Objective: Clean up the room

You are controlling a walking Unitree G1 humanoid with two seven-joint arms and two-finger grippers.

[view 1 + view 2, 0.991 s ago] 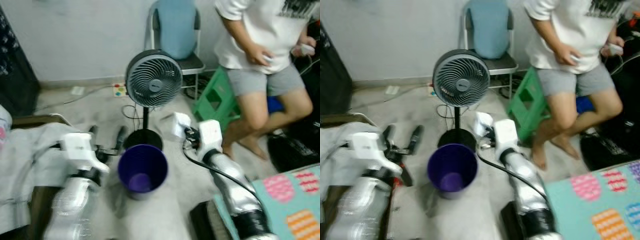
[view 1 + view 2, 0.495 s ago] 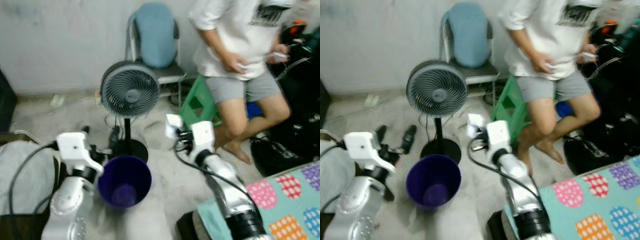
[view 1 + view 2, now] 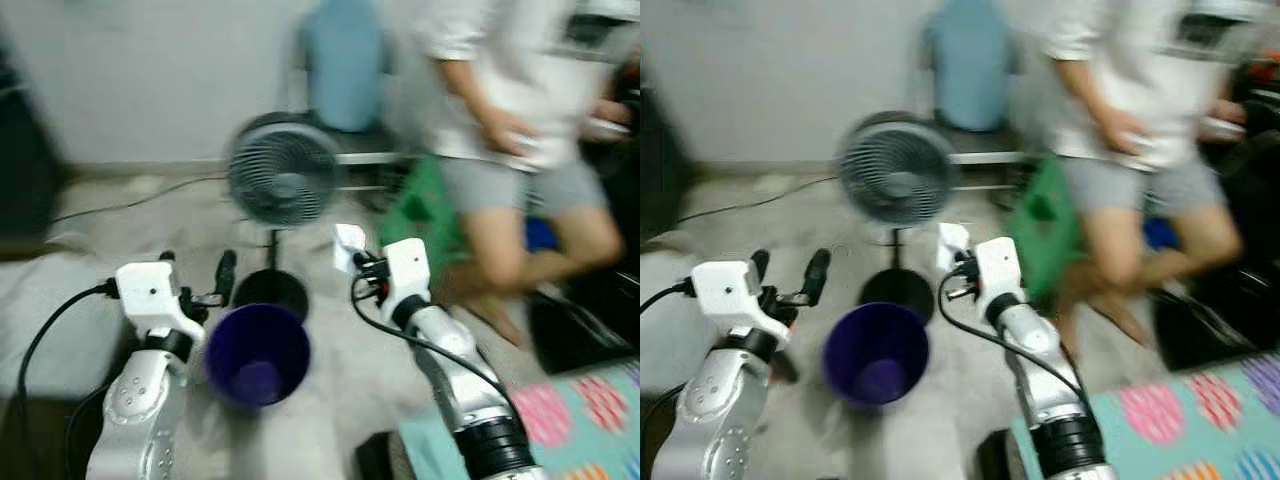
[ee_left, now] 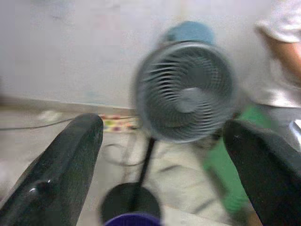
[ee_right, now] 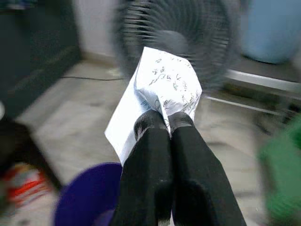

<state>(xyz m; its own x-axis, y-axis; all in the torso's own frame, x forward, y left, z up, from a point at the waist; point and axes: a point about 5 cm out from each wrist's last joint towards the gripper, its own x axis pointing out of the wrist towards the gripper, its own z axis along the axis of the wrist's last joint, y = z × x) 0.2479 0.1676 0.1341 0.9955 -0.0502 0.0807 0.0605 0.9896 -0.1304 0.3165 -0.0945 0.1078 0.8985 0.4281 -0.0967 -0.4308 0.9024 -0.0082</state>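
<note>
Whole head view swung and blurred against half a second back, so camera motion, not objects: grey pedestal fan [image 3: 283, 182] and seated person [image 3: 520, 110] shifted across frame, dark purple plastic bin [image 3: 258, 352] on floor between arms as before. Right gripper [image 5: 163, 123] clamped tight on crumpled printed white paper [image 5: 162, 92], held beside and above bin, not yet over its mouth — drop judged next. Left gripper [image 4: 164, 155] spread wide, empty, aimed at fan.

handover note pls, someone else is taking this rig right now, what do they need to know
Right hand: shut on a crumpled sheet of paper, held up in front of the standing fan.
Left hand: open, empty, beside the purple bin.
The bin stands on the floor between both arms, at the fan's base.
A person is close by, to the right.
Done: paper picked up.
Left: bring it over the bin and release it.
</note>
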